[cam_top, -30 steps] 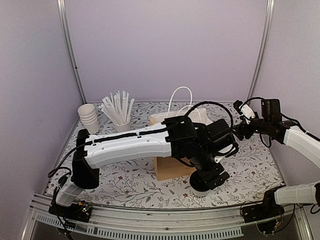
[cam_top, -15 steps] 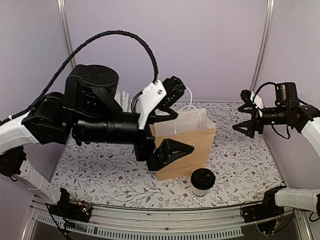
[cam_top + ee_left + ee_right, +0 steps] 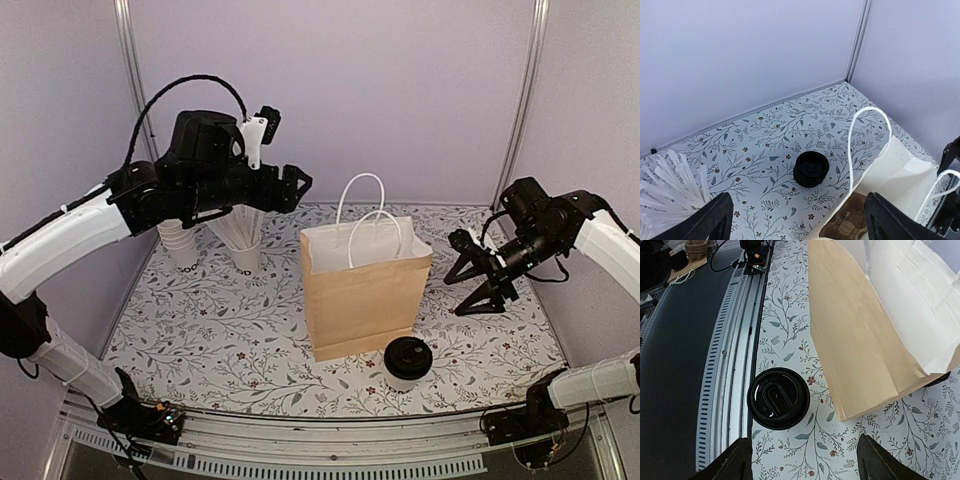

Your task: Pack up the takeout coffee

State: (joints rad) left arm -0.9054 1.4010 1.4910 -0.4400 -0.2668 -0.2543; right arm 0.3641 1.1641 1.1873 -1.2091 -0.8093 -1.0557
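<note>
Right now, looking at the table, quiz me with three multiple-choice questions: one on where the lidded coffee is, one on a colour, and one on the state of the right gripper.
1. Where does the takeout coffee stand relative to the paper bag?
A) inside it
B) on the table in front of it
C) behind it

2. What colour are the bag's handles?
A) white
B) black
C) red

3. How is the right gripper?
A) shut on the coffee
B) shut on a handle
C) open, holding nothing

Answers:
1. B: the top view shows the cup on the table by the bag's near face.
2. A: both loops are white.
3. C: the right wrist view shows its fingers spread, with only table between them.
</note>
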